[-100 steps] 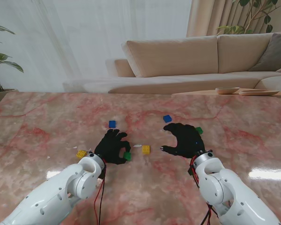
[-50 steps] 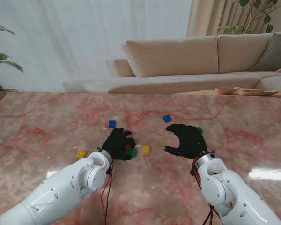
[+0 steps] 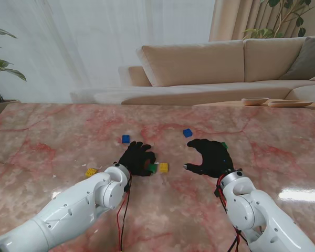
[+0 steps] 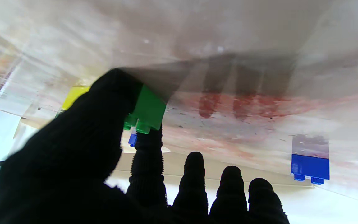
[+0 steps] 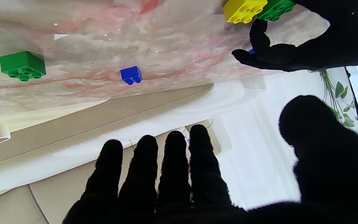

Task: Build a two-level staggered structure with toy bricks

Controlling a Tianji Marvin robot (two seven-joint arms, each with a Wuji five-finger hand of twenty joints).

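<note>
The left hand (image 3: 138, 159) is closed on a green brick (image 4: 144, 111), pinched between thumb and forefinger, and holds it right beside a yellow brick (image 3: 163, 167) that sits on the counter (image 3: 52, 136); from the right wrist view the two bricks look touching or nearly so, side by side, though whether the green one rests on the counter or hangs just over it I cannot tell. The right hand (image 3: 210, 156) hovers empty with fingers spread, a little to the right of the pair.

The likeliest trouble is a nudge; the yellow brick is small, loose and unheld, so any sideways push from the green brick or the thumb could slide it away instead of seating the two. The pinch covers much of the green brick, so its studs and edges are hard to line up; a tilted release could leave it crooked. A second green brick (image 5: 22, 66) lies just behind the right hand, and a careless sweep could scatter it. Two blue bricks (image 3: 126, 139) (image 3: 187, 133) and another yellow brick (image 3: 91, 171) lie apart on the counter, still unused, so the structure is barely begun.
</note>
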